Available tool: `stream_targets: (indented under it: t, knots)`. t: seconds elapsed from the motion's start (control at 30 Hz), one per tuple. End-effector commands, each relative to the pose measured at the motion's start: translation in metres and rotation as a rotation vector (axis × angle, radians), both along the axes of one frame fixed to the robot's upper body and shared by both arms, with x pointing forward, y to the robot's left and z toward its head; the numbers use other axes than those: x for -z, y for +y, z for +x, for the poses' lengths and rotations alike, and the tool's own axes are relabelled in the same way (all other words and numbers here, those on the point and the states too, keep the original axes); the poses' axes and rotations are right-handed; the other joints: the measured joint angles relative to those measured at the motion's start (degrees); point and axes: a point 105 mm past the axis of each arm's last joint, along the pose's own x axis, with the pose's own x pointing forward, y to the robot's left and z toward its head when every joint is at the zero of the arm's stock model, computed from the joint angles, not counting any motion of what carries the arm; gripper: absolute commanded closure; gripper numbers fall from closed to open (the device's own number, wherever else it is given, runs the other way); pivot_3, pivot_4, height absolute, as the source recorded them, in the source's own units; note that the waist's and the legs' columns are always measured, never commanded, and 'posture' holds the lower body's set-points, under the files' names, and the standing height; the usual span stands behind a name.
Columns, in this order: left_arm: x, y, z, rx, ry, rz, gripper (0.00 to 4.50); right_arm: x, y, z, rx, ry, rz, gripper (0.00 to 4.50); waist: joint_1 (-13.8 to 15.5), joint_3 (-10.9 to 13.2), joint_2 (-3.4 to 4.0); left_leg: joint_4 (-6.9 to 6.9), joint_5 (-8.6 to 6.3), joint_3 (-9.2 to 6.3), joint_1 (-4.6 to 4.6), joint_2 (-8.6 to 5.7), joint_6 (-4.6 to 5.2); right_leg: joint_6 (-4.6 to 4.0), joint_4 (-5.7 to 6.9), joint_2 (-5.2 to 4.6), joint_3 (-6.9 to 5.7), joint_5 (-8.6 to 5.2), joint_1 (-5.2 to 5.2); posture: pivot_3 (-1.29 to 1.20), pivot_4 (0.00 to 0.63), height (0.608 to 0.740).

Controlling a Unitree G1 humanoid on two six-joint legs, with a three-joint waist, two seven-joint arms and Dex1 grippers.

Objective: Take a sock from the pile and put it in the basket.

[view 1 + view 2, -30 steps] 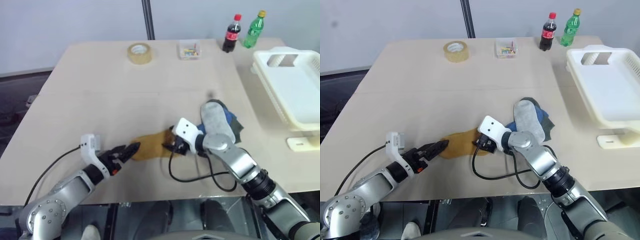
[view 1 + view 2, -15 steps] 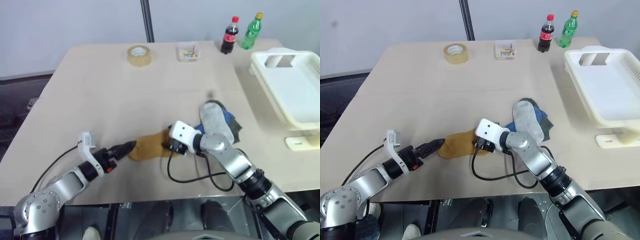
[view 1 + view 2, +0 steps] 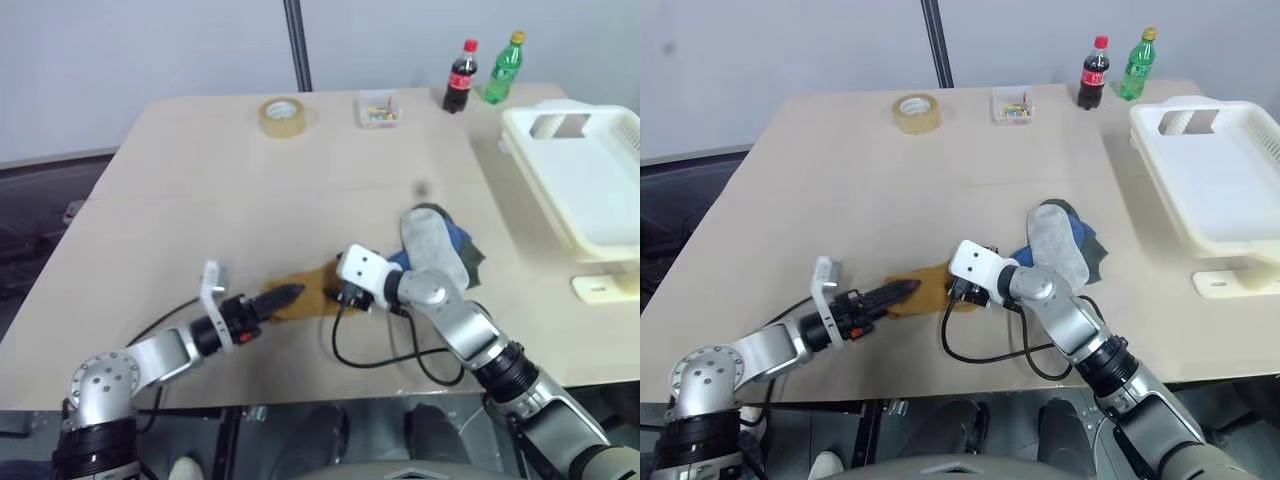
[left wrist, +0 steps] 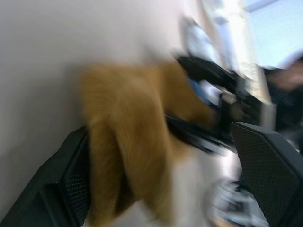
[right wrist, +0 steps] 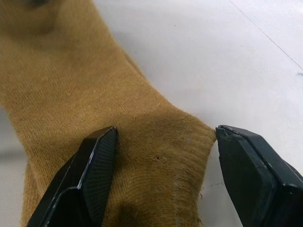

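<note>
The mustard sock (image 3: 312,292) lies flat on the table, apart from the pile (image 3: 437,243) of grey, blue and dark green socks to its right. My right gripper (image 3: 336,297) stands open at the sock's right end. In the right wrist view, that gripper (image 5: 165,130) straddles the sock (image 5: 94,85) and the fabric spans the gap between its fingers. My left gripper (image 3: 290,295) is open at the sock's left end, and the left wrist view shows the sock (image 4: 128,142) between its fingers, blurred. The white basket (image 3: 590,190) stands at the table's right edge.
A tape roll (image 3: 281,114), a small clear box (image 3: 378,108), a cola bottle (image 3: 460,75) and a green bottle (image 3: 505,68) line the far edge. A black cable (image 3: 385,358) loops below the right wrist. A small white piece (image 3: 605,288) lies before the basket.
My left gripper has slid right and rolled, from just short of the sock to its left end. The right gripper has kept still at the sock.
</note>
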Motion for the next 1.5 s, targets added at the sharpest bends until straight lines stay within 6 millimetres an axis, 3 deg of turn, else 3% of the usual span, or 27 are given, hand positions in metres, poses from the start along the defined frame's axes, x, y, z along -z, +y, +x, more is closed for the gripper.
stream_targets:
  t: [0.03,0.23,0.43,0.63,0.93,1.17,1.5]
  knots:
    - [-0.005,-0.008,-0.004,0.06,-0.002,-0.035,0.05,-0.005,-0.001,0.004,0.019,-0.022,0.012,1.03,-0.02,0.0,0.0,0.0,0.0,0.0,0.0,0.0,0.0,0.0,0.0,0.0,0.0,0.0,0.0,0.0,0.15,0.74]
    - [-0.019,0.004,0.015,-0.055,-0.074,-0.08,0.05,-0.004,0.0,0.004,0.031,-0.019,0.02,1.03,0.11,0.03,-0.04,-0.01,0.0,-0.01,-0.01,0.0,-0.01,0.0,-0.02,0.0,-0.01,0.0,0.0,0.0,0.15,0.74]
    - [-0.028,0.011,0.013,-0.077,-0.142,-0.061,0.05,-0.003,-0.003,0.004,0.041,-0.018,0.019,1.03,0.07,0.06,-0.08,-0.04,0.0,0.0,-0.05,0.0,-0.01,0.0,-0.04,0.0,0.01,0.0,-0.06,0.0,0.15,0.74]
    - [-0.033,0.019,0.024,-0.167,-0.218,-0.052,0.05,-0.003,-0.001,0.003,0.036,-0.02,0.016,1.03,0.17,0.08,-0.1,-0.04,0.0,0.0,-0.05,0.0,-0.01,-0.01,-0.05,0.0,0.0,0.0,-0.05,0.0,0.15,0.74]
    - [-0.021,0.007,0.038,-0.175,-0.217,-0.046,0.05,-0.002,-0.003,0.003,0.034,-0.025,0.005,1.03,0.21,0.1,-0.13,-0.05,0.0,0.0,-0.06,0.0,-0.01,0.0,-0.07,-0.01,-0.01,0.0,-0.05,0.0,0.15,0.74]
    - [-0.015,0.023,0.06,-0.286,-0.212,-0.028,0.05,-0.002,-0.004,0.004,0.039,-0.034,-0.004,1.03,0.21,0.1,-0.14,-0.05,0.0,-0.01,-0.06,0.0,-0.01,0.0,-0.07,0.0,-0.02,0.0,-0.05,0.0,0.15,0.74]
    - [-0.012,0.028,0.056,-0.288,-0.177,-0.043,0.05,-0.002,-0.005,0.005,0.046,-0.034,-0.002,1.03,0.17,0.12,-0.17,-0.05,0.0,-0.02,-0.06,0.0,-0.01,0.0,-0.07,0.0,-0.02,0.0,-0.05,0.0,0.15,0.74]
